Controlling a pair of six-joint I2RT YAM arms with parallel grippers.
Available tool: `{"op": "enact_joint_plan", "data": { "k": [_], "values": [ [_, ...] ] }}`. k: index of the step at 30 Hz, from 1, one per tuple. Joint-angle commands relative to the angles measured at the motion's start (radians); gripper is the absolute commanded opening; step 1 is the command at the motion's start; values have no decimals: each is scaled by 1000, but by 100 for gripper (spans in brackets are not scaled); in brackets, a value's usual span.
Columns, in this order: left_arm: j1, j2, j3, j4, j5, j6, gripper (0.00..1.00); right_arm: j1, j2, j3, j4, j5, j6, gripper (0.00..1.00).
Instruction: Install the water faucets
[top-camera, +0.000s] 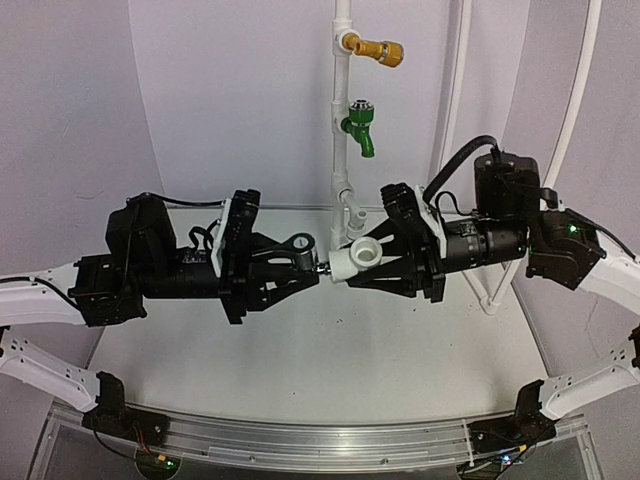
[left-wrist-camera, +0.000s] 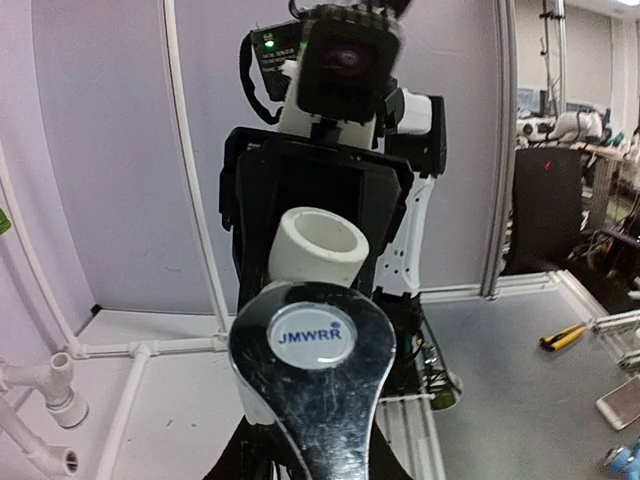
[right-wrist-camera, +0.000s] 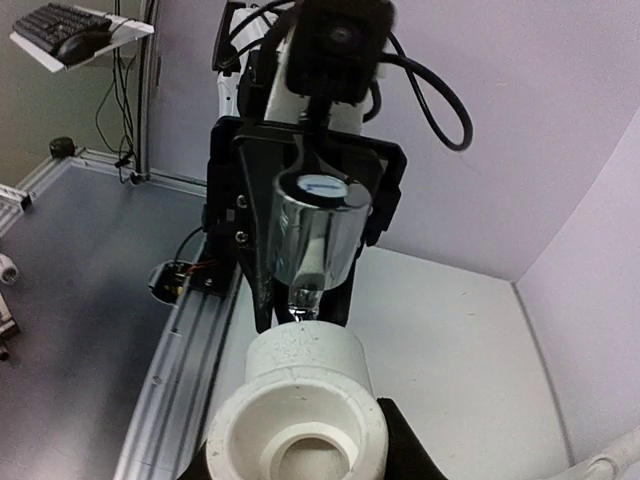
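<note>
White tabletop (top-camera: 300, 350) lies beneath both arms, which meet in mid-air above it. The left gripper (top-camera: 300, 258) is clenched on the metal tap (top-camera: 303, 242), and the right gripper (top-camera: 368, 262) grasps the white fitting (top-camera: 355, 256) — the tap's threaded end sits right at the fitting's side. To my eye, the thread and socket should be squared up first, then pressed straight in without tilt. Behind stands the pipe riser (top-camera: 343, 150).
</note>
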Motion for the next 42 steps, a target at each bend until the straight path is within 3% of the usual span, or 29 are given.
{"op": "enact_joint_plan", "data": {
  "k": [1,11,17,18,20,25,27,31,35,38,42],
  "values": [
    [-73,-12,43,-115,-101,340,0,-56,0,-27,93,-193,342,8],
    [-108,-6,45,-156,-258,505,0,-145,121,-22,96,-522,706,6],
    [-108,-44,53,-192,-252,394,0,-202,159,-1,91,-672,792,15],
    [-108,-53,50,-192,-249,363,0,-214,164,18,89,-671,790,21],
    [-108,-65,43,-171,-270,274,0,-232,164,58,78,-627,751,48],
    [-103,-70,46,-104,-277,-1,0,-240,156,218,-77,-324,398,82],
    [-99,-59,67,-110,-256,-87,0,-239,133,247,-94,-208,237,92],
    [-70,-47,68,-47,-220,-282,0,-232,58,215,-87,-108,-137,95],
    [55,-33,53,39,-93,-561,0,-143,-21,103,-78,15,-520,91],
    [128,-35,40,84,-30,-728,0,-62,-52,55,-64,73,-658,91],
    [148,-36,12,154,29,-839,0,-18,-63,-2,-48,158,-849,92]
  ]
}}
